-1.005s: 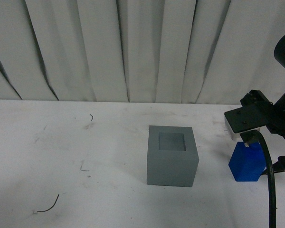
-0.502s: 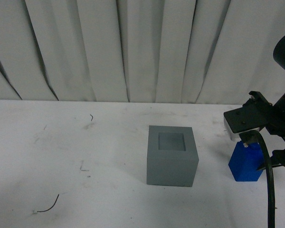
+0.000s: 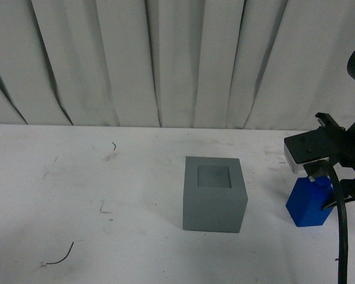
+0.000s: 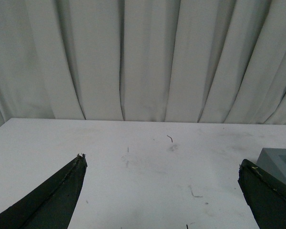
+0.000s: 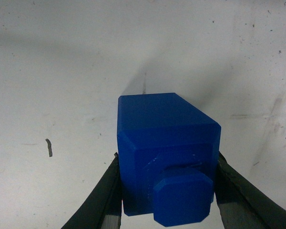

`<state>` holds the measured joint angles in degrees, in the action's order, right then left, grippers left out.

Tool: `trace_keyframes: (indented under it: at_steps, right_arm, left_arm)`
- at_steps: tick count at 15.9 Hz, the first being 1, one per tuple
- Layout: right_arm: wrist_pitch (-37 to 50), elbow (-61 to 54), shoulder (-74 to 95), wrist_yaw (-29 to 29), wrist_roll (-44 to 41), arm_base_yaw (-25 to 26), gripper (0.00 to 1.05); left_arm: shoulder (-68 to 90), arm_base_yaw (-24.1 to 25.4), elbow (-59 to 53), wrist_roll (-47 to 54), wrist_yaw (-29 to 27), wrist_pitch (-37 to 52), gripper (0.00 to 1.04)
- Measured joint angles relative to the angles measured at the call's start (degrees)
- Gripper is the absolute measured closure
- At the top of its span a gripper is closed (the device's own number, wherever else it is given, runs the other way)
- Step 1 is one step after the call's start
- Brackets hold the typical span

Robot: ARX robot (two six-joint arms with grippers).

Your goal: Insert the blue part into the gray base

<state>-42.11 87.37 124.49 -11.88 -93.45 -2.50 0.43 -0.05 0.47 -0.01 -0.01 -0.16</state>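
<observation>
Blue plastic fills the right wrist view: the blue part (image 5: 164,143) sits clamped between the right fingers (image 5: 102,200), one dark finger pressed to each of its side faces. Its small square knob (image 5: 183,198) points toward the wrist camera, between the two fingers. The block's shadow falls on the white counter (image 3: 77,195) past its far end. From these views I cannot tell whether its underside touches the counter or hangs just above it.

In the front view the blue part stands near the right edge, tipped slightly, with its upper end hidden under the black mount of the right arm. A thick black cable (image 3: 342,236) runs down from that arm in front of the block's right side.

The gray base (image 3: 215,195) rests on the counter near the middle, to the left of the blue part, with a clear strip of counter between them. The square recess (image 3: 213,176) in its top face opens upward and is darker than the surrounding rim.

In the left wrist view the left fingers (image 4: 52,200) are spread wide apart, with marked white counter showing between them. One corner of the gray base shows just beside the finger on that side.

A pleated pale curtain (image 3: 136,59) closes off the back of the counter. The counter carries faint scuffs, and a thin dark curl of wire (image 3: 62,257) lies near its front left
</observation>
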Motion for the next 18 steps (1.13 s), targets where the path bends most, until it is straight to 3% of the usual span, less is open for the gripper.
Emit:
trace_keyframes:
  at_steps: [8, 13, 18]
  right_arm:
    - [-10.5, 7.8, -6.2, -3.8, 5.0, -0.2, 0.58]
    - [-16.9, 12.6, -6.9, -4.1, 9.1, -6.0, 0.58]
    - [-16.7, 16.4, -4.8, -3.9, 15.5, -12.0, 0.58]
  left_arm:
    - [0.0, 0.0, 0.0, 0.0, 0.0, 0.0, 0.07]
    - [0.0, 0.0, 0.0, 0.0, 0.0, 0.0, 0.07]
    - [0.0, 0.0, 0.0, 0.0, 0.0, 0.0, 0.07]
